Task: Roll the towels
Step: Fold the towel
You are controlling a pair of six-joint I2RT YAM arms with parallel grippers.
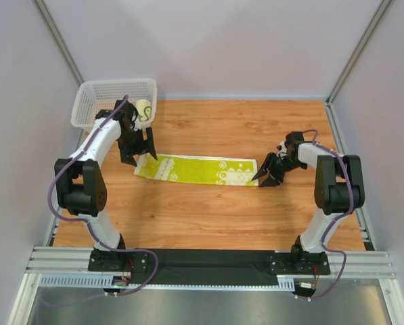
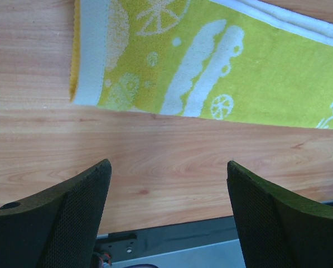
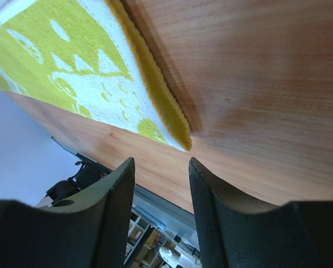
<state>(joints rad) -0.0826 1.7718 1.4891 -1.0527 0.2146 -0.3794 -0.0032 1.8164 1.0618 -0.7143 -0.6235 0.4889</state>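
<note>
Wood table [image 1: 208, 217]: lime-yellow towel [image 1: 196, 169], white print, lying flat as a long strip. Left gripper [image 1: 142, 157] and right gripper [image 1: 264, 180] at its ends, both released, empty.

L hand [image 2: 169, 167] wide open, R hand [image 3: 162, 162] part open, both angled down

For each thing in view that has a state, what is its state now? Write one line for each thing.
lime-yellow patterned cloth towel: unrolled, lying flat, held by neither arm.
cream rolled towel: rolled, inside the basket.
white mesh plastic basket: upright, holding the rolled towel.
left fingers: wide open, empty, near one end of the flat towel.
right fingers: partly open, empty, near its other end.
</note>
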